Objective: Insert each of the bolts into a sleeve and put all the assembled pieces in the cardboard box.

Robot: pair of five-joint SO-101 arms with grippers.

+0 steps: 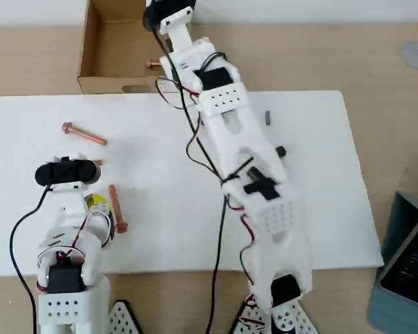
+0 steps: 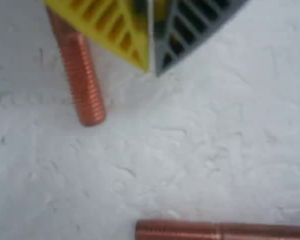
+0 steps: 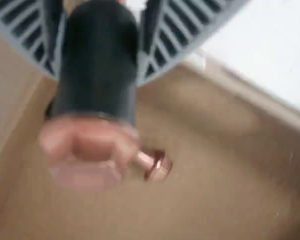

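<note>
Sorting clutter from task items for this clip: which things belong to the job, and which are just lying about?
Job: cardboard box; sleeved bolt in the right tool; another bolt inside the box; loose bolts; spare sleeves.
Lying about: grey case; grey disc.

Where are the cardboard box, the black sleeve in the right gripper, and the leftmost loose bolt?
cardboard box (image 1: 111, 85): high view, on its front wall.
black sleeve (image 3: 97, 65): right wrist view, middle of its body.
leftmost bolt (image 1: 86, 135): high view, middle of its shank.
</note>
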